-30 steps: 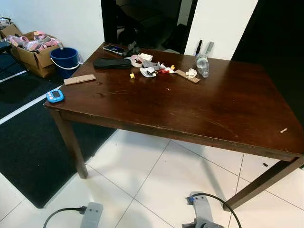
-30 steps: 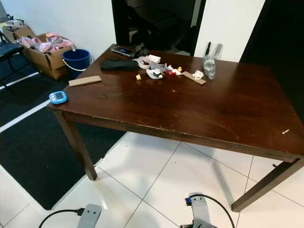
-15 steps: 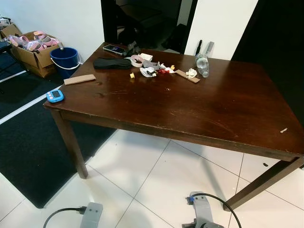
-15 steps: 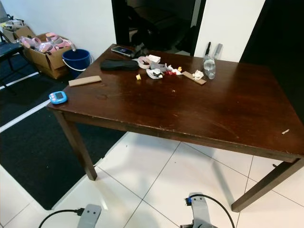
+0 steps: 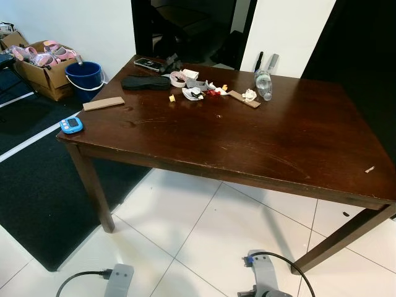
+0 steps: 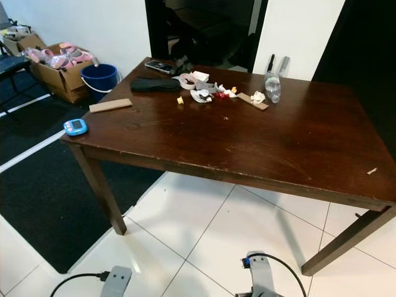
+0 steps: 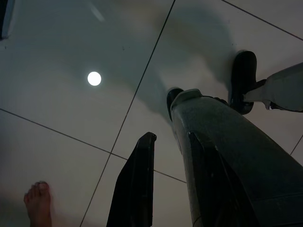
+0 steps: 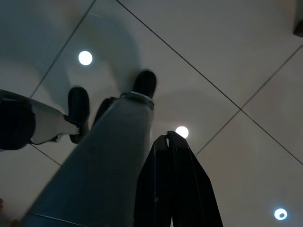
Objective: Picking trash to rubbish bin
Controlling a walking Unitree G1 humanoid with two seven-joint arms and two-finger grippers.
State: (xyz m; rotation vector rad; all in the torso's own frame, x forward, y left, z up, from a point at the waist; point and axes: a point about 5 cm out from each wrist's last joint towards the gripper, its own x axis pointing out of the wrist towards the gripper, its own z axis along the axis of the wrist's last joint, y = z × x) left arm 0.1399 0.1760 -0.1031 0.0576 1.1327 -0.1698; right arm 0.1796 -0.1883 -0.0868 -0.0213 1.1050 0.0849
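Observation:
Small trash lies in a cluster [image 5: 204,91] at the far side of the dark wooden table [image 5: 247,142]: wrappers, a tape roll, and a crumpled white paper [image 5: 249,94]. A clear plastic bottle [image 5: 263,83] lies beside them. One small scrap [image 5: 369,169] sits near the table's right edge. A blue bucket [image 5: 85,77] stands on the floor past the table's far left corner. Both arms hang low over the white tiles beside my leg. My left gripper [image 7: 169,142] is open and empty, and my right gripper [image 8: 166,137] is shut on nothing.
A black insole [image 5: 146,81], a phone [image 5: 150,62], a wooden block [image 5: 103,103] and a blue timer [image 5: 71,125] lie on the table's left part. A cardboard box [image 5: 43,71] stands by the bucket. A black mat [image 5: 37,179] covers the floor on the left. A person's bare foot [image 7: 39,201] is nearby.

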